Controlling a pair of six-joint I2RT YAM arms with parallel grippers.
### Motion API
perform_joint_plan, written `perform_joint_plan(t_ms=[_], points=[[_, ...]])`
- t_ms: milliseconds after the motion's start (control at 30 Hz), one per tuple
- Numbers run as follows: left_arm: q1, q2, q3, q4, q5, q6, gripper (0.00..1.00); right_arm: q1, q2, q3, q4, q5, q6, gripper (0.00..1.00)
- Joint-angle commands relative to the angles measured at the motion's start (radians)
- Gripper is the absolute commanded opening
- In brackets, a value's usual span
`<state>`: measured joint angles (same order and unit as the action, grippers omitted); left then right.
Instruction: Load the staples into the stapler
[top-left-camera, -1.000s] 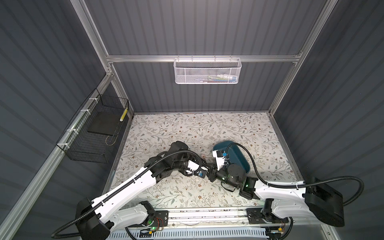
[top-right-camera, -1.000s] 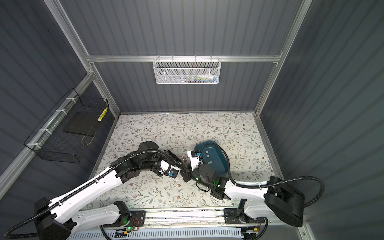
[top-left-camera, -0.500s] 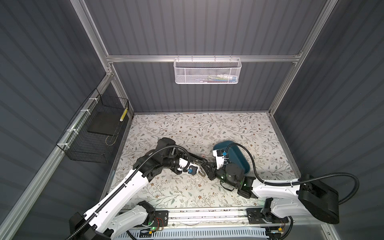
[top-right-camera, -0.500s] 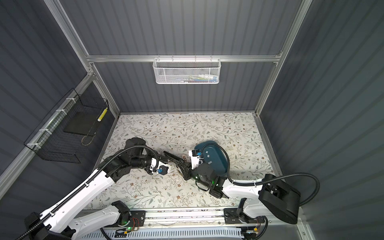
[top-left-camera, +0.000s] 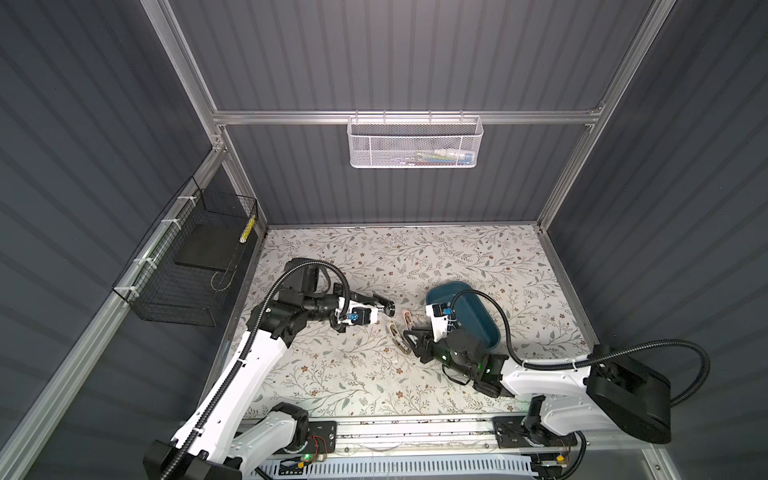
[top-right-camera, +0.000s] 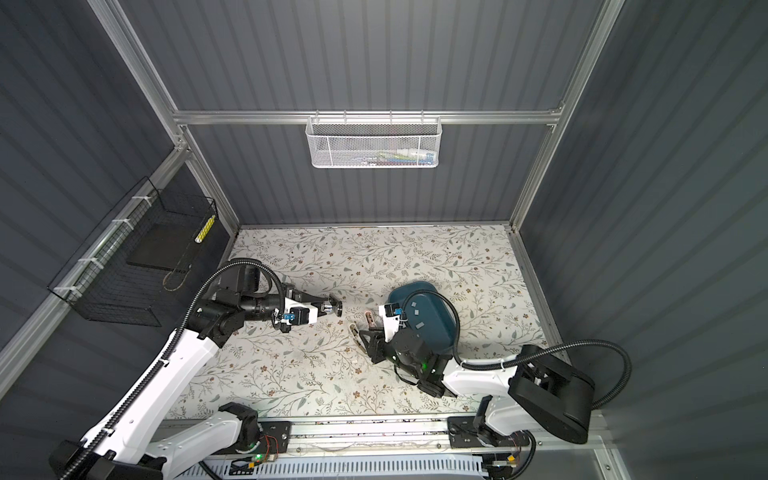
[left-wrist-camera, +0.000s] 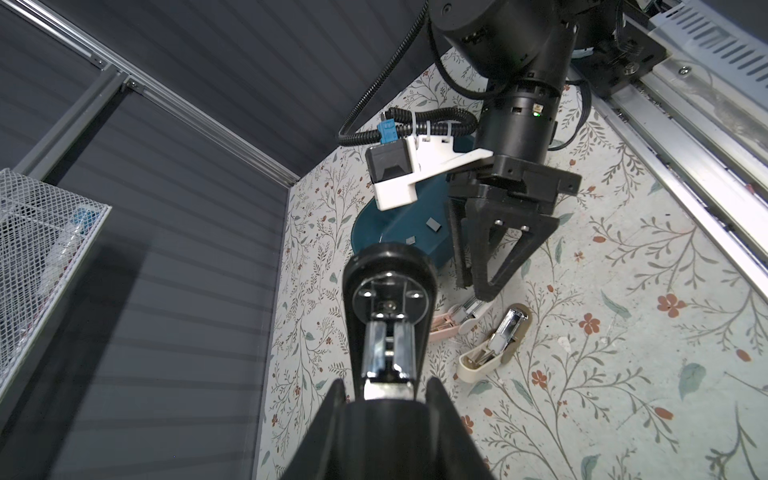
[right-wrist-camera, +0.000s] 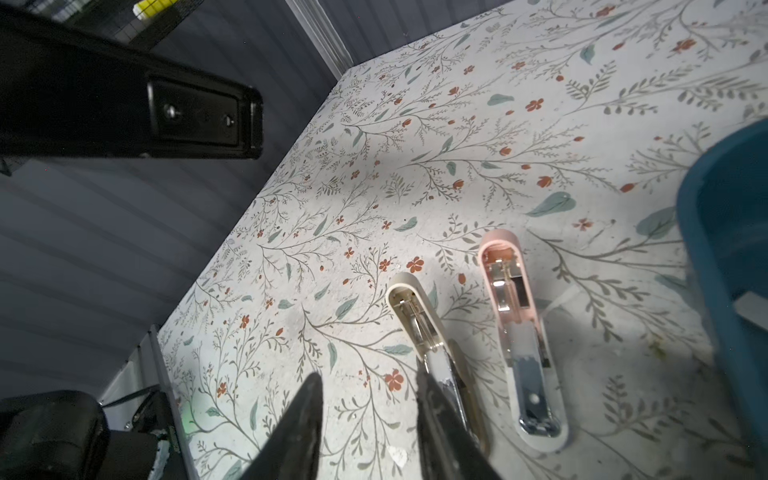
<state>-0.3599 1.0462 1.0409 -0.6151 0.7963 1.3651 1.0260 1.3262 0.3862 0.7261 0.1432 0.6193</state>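
the staples (top-right-camera: 414, 306), small flat silver-grey rectangles, lie in the teal tray (top-right-camera: 437, 332). the left gripper (left-wrist-camera: 386, 386) is clamped on a black stapler (left-wrist-camera: 388, 259); the right gripper (right-wrist-camera: 369, 376), jaws apart, hangs over the cream stapler (right-wrist-camera: 409, 297) on the counter (right-wrist-camera: 457, 124).

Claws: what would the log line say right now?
left claw: shut on black stapler | right claw: open, at cream stapler | pink stapler: on table | staples: in tray
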Motion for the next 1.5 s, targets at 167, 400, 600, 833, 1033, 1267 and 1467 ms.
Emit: perform_joint_plan(t_ms=[167,400,600,833,1033,1267,1467], points=[[0.004,0.036,0.008,0.031,0.034,0.02,0.0,0.065,-0.303,0.089,-0.251,-0.065,-0.28,0.33],[0.004,0.06,0.009,0.025,0.036,0.023,0.0,0.145,-0.373,0.223,-0.378,-0.039,-0.327,0.28],[0.0,0.052,0.008,0.024,0.061,0.022,0.0,0.147,-0.224,0.373,-0.451,0.041,-0.314,0.26],[-0.001,0.047,0.011,0.02,0.073,0.025,0.0,0.145,-0.051,0.491,-0.519,0.139,-0.301,0.25],[-0.002,0.038,0.022,0.0,0.109,0.03,0.0,0.101,-0.033,0.433,-0.498,0.214,-0.243,0.23],[-0.001,0.035,0.037,-0.026,0.154,0.039,0.0,-0.026,-0.048,0.297,-0.387,0.117,-0.161,0.2],[-0.001,0.032,0.059,-0.053,0.203,0.04,0.0,-0.04,-0.023,0.278,-0.324,0.056,-0.226,0.3]])
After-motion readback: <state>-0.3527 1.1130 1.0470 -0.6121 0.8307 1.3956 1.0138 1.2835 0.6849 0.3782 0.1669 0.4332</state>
